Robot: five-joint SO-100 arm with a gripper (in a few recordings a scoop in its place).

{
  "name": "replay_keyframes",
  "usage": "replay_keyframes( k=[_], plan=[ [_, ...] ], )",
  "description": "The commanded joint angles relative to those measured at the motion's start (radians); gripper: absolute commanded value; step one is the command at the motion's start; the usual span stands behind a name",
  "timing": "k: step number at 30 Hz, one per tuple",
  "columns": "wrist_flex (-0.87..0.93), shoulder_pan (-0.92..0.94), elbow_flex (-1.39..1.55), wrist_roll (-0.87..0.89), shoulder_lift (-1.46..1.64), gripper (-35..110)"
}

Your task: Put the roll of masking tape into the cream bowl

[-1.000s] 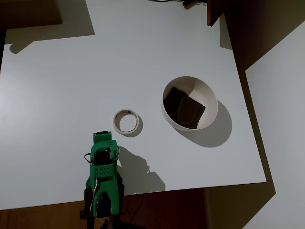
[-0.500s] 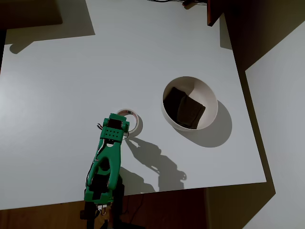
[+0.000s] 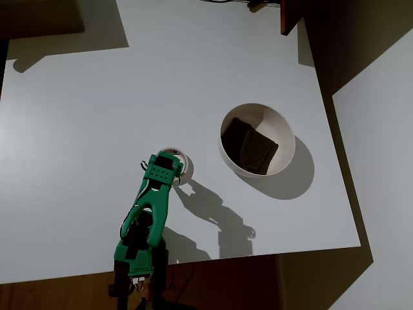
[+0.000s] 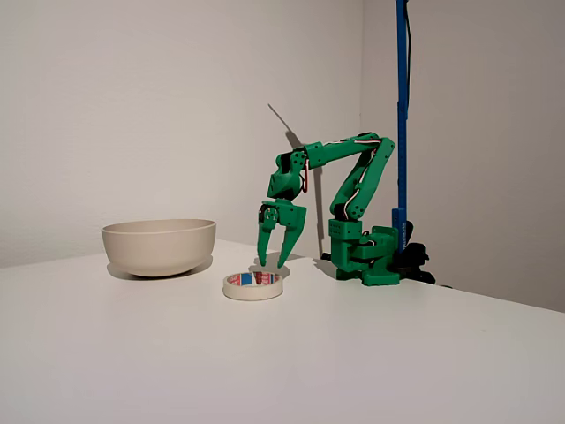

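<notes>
grasp pending | gripper [image 4: 273, 263] above roll of masking tape [image 4: 253, 285], jaws parted, holding nothing | cream bowl [image 3: 284, 132] without tape | pickup, carry, drop left

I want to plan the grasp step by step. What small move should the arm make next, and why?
Probably lower the tool straight down over the roll of masking tape. In the fixed view the open fingers hang just above the roll's far edge, not yet touching it, and the roll lies flat on the table, beside the cream bowl. Only then can it close on the ring's wall.
</notes>
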Motion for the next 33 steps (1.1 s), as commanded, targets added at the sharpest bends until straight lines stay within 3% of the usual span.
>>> replay_keyframes(
  k=[1,33],
  plan=[
    [0.006,0.015,-0.067,0.011,0.011,9],
    [-0.081,-0.080,-0.064,0.078,-0.198,6]
  ],
)
